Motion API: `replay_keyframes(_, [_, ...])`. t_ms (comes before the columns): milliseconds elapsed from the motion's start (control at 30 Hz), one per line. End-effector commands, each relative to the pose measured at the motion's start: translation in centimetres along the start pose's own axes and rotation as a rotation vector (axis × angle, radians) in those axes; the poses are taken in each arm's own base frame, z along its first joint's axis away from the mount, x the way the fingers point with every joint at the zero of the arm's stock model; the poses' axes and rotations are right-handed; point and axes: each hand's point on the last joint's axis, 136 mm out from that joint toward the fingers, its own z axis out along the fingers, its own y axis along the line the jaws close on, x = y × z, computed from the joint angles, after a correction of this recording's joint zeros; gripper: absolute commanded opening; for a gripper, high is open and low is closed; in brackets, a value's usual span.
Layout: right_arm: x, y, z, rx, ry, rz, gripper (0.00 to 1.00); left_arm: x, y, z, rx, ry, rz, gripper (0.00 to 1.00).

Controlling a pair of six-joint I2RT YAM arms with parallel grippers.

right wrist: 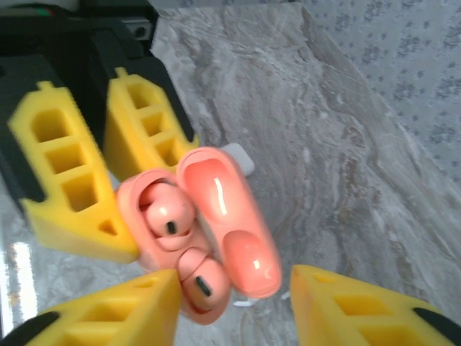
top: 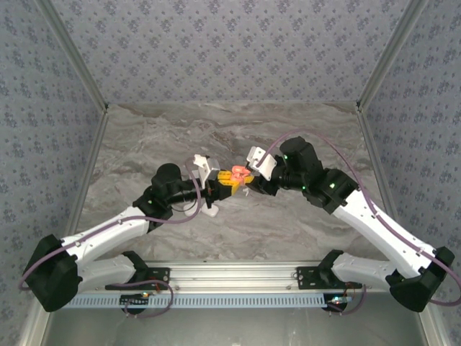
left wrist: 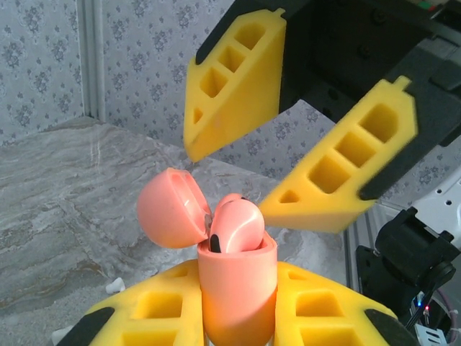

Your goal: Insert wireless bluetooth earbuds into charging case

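- Top external: both arms reach in to mid-table (top: 144,144) and meet there; L gripper (top: 220,184) and R gripper (top: 249,176) are tip to tip w/ a coral charging case (top: 235,175) between them, held up off the marble-look surface
- L gripper: clamped on the case body; in left wrist view its yellow fingers (left wrist: 328,310) press both sides of the lower half; case stands upright, mouth up
- lid (right wrist: 229,220): hinged open, swung back; glossy inside faces the right wrist cam
- coral earbuds (right wrist: 170,213): two, both sitting in the case's wells side by side; rounded heads up, a dark spot on each; in left wrist view one head pokes above the case rim
- R gripper: released, gripping nothing; jaws stand apart; from left wrist view they hang just above and behind the open case, not touching it; in right wrist view one of its fingers (right wrist: 108,313) sits just beside the nearer bud; contact there: can't tell
- small white item (right wrist: 242,156) lies on the table past the case; too hidden to say what it is
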Motion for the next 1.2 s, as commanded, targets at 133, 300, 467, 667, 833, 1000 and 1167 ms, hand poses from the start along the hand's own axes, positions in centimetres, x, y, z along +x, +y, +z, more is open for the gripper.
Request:
replay_keyframes(133, [-4.2, -0.4, -4.9, -0.094, -0.225, 0.13, 0.65, -3.8, -0.9, -0.8, 0.006, -0.122, 0.061, 0.0])
replay_keyframes(300, [-3.3, -1.2, -4.8, -0.179, -0.276, 0.302, 0.94, -4.1, -1.1, -0.9, 0.008, -0.131, 0.065, 0.0])
replay_keyframes(467, [-2.4, -0.6, -2.9, -0.287, -0.245, 0.397, 1.0, -4.2, -1.2, -1.0, 0.011, -0.133, 0.069, 0.0])
replay_keyframes(667, [-2.3, 0.1, -0.8, -0.4, -0.205, 0.463, 1.0, -4.2, -1.1, -1.0, 0.01, -0.131, 0.069, 0.0])
replay_keyframes(833, [-3.4, 1.4, -0.7, -0.482, -0.217, 0.446, 1.0, -4.1, -1.1, -0.9, 0.007, -0.128, 0.069, 0.0])
replay_keyframes(1000, [-4.2, 2.2, -1.8, -0.507, -0.247, 0.405, 1.0, -3.9, -0.9, -0.8, 0.002, -0.12, 0.067, 0.0])
replay_keyframes(1167, [-4.1, 2.9, -3.0, -0.499, -0.266, 0.355, 1.0, -3.9, -0.8, -0.7, 0.0, -0.116, 0.069, 0.0])
